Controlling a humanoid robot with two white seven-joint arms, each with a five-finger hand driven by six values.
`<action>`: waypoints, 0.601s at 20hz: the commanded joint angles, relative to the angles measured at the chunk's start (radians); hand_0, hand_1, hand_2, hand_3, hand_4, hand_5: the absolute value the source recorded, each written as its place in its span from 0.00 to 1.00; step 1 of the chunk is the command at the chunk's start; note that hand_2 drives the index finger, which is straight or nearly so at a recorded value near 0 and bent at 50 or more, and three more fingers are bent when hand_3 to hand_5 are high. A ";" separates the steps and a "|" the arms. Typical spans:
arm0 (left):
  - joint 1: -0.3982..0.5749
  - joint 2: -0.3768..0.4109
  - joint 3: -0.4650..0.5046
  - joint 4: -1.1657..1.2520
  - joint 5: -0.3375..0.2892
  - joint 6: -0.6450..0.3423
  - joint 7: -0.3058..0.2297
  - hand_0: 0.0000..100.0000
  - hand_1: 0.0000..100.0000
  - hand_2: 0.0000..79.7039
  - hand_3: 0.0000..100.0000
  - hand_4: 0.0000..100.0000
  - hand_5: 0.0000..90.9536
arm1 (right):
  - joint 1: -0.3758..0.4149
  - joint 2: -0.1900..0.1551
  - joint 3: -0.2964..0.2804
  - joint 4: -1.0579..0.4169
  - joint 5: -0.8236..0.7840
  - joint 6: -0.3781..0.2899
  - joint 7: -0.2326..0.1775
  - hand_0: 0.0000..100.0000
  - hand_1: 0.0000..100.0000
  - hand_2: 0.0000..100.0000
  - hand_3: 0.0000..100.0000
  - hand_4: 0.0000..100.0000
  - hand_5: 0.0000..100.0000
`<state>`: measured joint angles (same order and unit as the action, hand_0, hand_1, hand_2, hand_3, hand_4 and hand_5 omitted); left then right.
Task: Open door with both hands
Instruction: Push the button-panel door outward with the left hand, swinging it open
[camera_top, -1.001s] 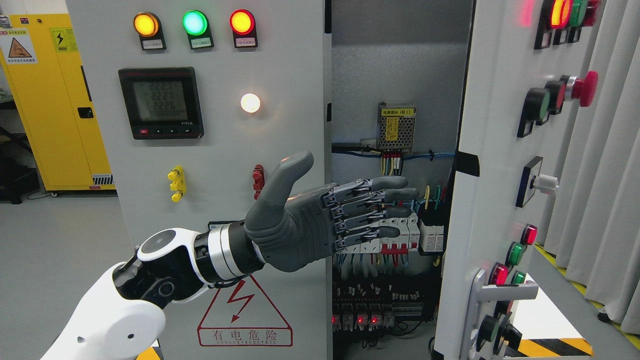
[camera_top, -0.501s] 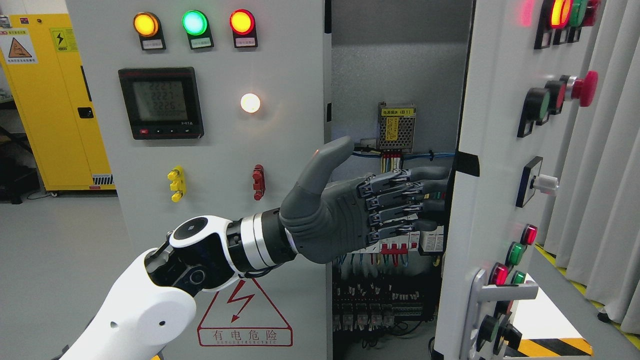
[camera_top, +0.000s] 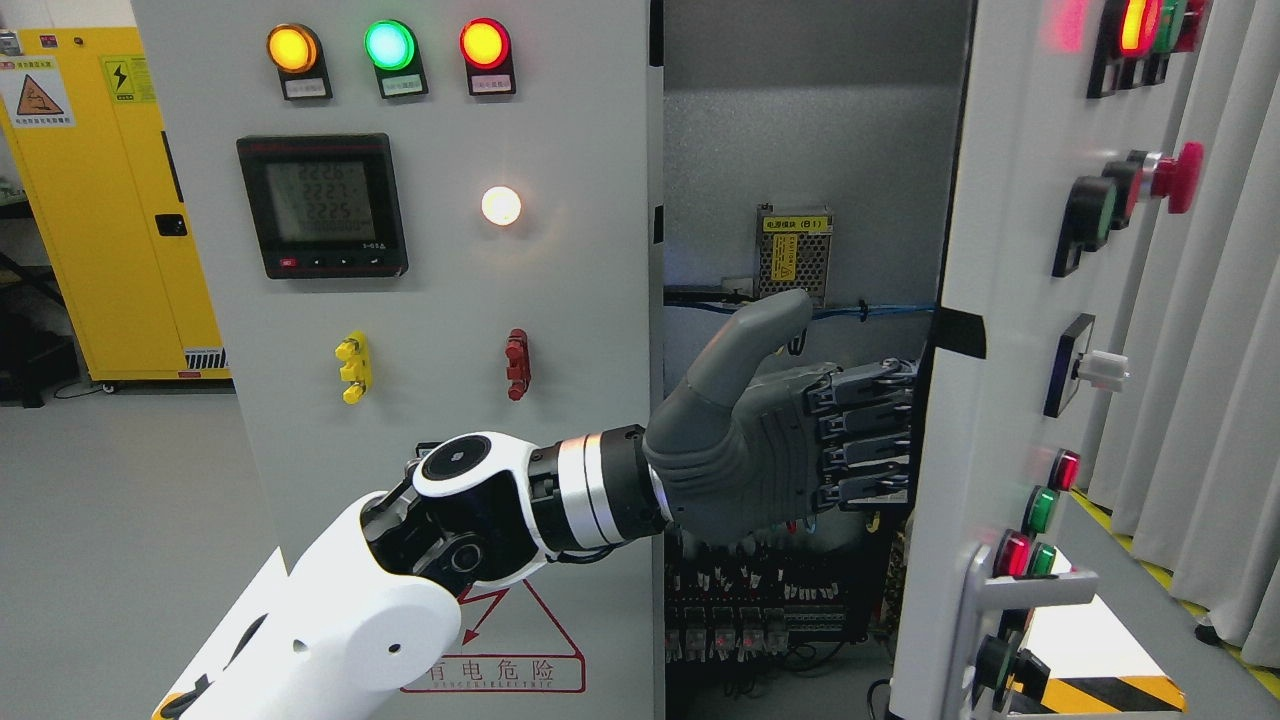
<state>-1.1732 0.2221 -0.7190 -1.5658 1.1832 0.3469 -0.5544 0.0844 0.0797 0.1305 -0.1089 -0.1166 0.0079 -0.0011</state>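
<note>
The grey electrical cabinet's right door (camera_top: 1000, 300) stands ajar, swung out toward me, with lamps, push buttons and a silver handle (camera_top: 1030, 590) on its face. My left hand (camera_top: 840, 430) reaches across from the lower left into the gap. Its fingers (camera_top: 865, 420) are stretched flat against the door's inner edge, thumb up, holding nothing. The fingertips are hidden behind the door edge. The left door (camera_top: 430, 300), with a meter and three lamps, is closed. My right hand is not in view.
Inside the cabinet (camera_top: 800, 150) are a power supply (camera_top: 795, 250), blue wiring and rows of terminals at the bottom. A yellow cabinet (camera_top: 100, 200) stands at the far left. Grey curtains (camera_top: 1230, 350) hang to the right of the door.
My left hand has moved right across the opening until its fingers met the right door's inner edge. The right door has swung a little further open to the right.
</note>
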 joint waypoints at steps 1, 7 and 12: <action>-0.008 -0.076 -0.020 -0.002 -0.005 0.000 0.017 0.00 0.00 0.00 0.00 0.00 0.00 | 0.000 0.000 0.000 0.000 0.000 0.000 0.000 0.24 0.00 0.00 0.00 0.00 0.00; -0.010 -0.115 -0.030 -0.023 -0.007 -0.002 0.045 0.00 0.00 0.00 0.00 0.00 0.00 | 0.000 0.000 0.000 0.000 0.000 0.000 0.000 0.24 0.00 0.00 0.00 0.00 0.00; -0.011 -0.154 -0.034 -0.037 -0.007 -0.002 0.155 0.00 0.00 0.00 0.00 0.00 0.00 | 0.000 -0.002 0.000 0.000 0.000 0.000 0.000 0.24 0.00 0.00 0.00 0.00 0.00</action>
<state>-1.1818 0.1455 -0.7371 -1.5802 1.1780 0.3488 -0.4449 0.0844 0.0795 0.1303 -0.1089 -0.1166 0.0079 -0.0012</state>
